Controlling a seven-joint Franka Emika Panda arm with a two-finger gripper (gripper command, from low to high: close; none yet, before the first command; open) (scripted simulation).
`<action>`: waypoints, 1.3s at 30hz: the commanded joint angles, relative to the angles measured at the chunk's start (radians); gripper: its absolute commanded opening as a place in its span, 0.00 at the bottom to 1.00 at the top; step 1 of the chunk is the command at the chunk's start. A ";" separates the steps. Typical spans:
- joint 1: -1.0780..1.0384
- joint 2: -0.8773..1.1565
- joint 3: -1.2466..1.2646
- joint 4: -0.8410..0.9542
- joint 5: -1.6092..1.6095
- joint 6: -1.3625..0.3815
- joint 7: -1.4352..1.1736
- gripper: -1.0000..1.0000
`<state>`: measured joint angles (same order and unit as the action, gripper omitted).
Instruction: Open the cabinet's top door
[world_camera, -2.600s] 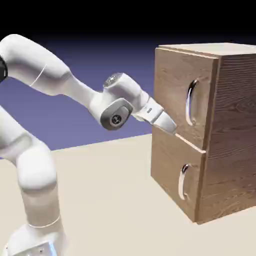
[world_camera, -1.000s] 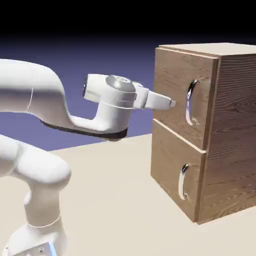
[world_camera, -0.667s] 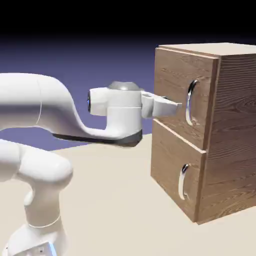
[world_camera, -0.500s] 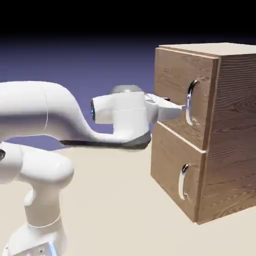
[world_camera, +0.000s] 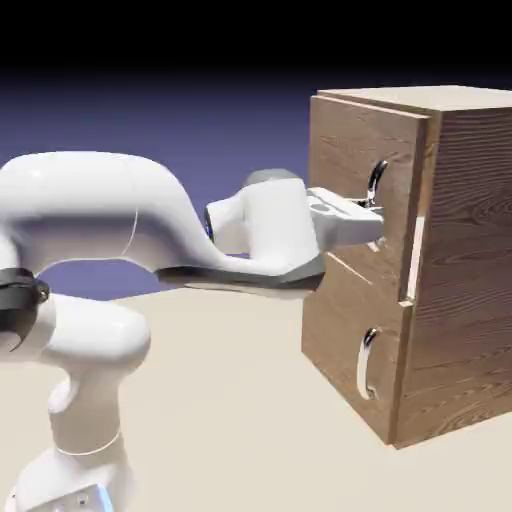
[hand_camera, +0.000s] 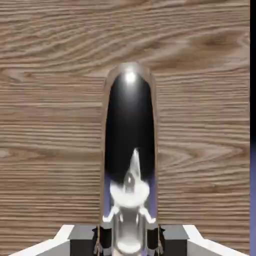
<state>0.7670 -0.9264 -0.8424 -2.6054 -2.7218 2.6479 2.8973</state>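
A glossy white robot arm (world_camera: 120, 215) of fat, rounded segments.

Its links were smooth, bulbous shells without visible cables. A dark grey band ran along the underside of the forearm link, and a black ring marked the joint at the exterior view's left edge. The wrist housing carried a grey cap on top and a small blue spot on its side. The base bore a pale blue mark. The gripper (hand_camera: 128, 240) was white-bodied with dark grey inner blocks and small grey fingertips (hand_camera: 102, 235).
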 joint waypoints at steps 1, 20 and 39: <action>-0.036 0.000 0.036 -0.024 0.028 -0.016 0.000 0.00; -0.598 -0.097 0.725 -0.278 0.582 -0.097 0.000 0.00; -1.135 -0.385 1.272 -0.360 1.188 0.230 -0.150 0.00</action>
<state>-0.3676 -1.3118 0.4297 -2.9652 -1.5328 2.8792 2.7473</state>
